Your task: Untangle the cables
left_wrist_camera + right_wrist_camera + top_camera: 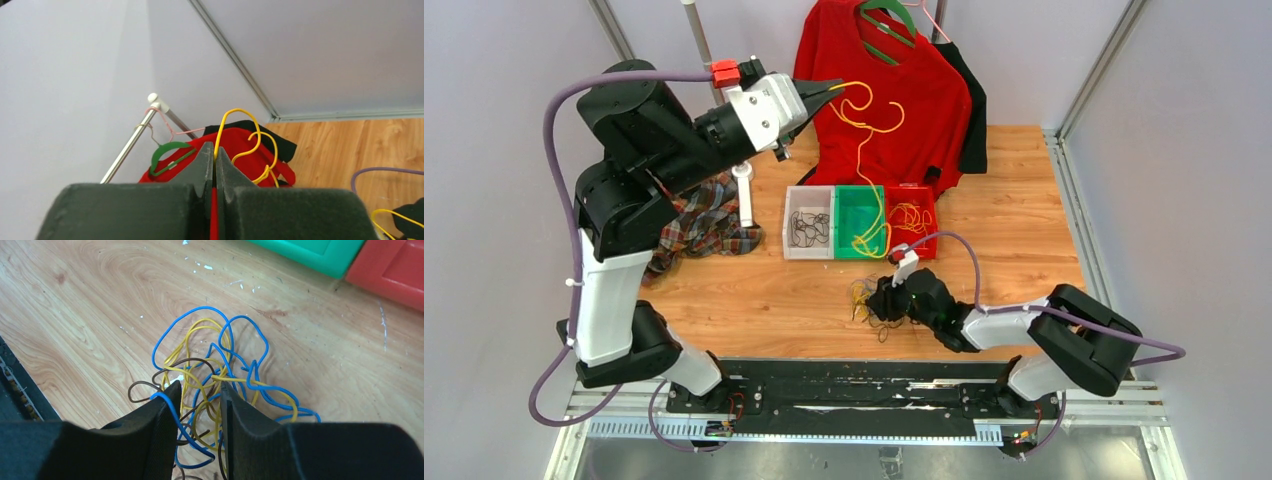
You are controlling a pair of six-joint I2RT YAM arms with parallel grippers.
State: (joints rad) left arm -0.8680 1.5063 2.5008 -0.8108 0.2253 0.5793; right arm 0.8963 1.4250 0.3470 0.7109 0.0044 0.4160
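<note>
My left gripper (831,90) is raised high at the back and shut on a yellow cable (864,125) that hangs down in curls into the green bin (860,222). In the left wrist view the yellow cable (235,130) rises from between the closed fingertips (206,159). My right gripper (870,298) is low over a tangle of blue, yellow and brown cables (862,300) on the table. In the right wrist view the jaws (199,390) stand open around the tangle (220,365), and a blue strand lies over the left finger (160,410).
Three bins sit side by side: a clear one (809,222) with dark cables, the green one, and a red one (912,212) with yellow cables. A red shirt (894,90) on a green hanger hangs behind. A plaid cloth (709,222) and a white post (745,192) lie left.
</note>
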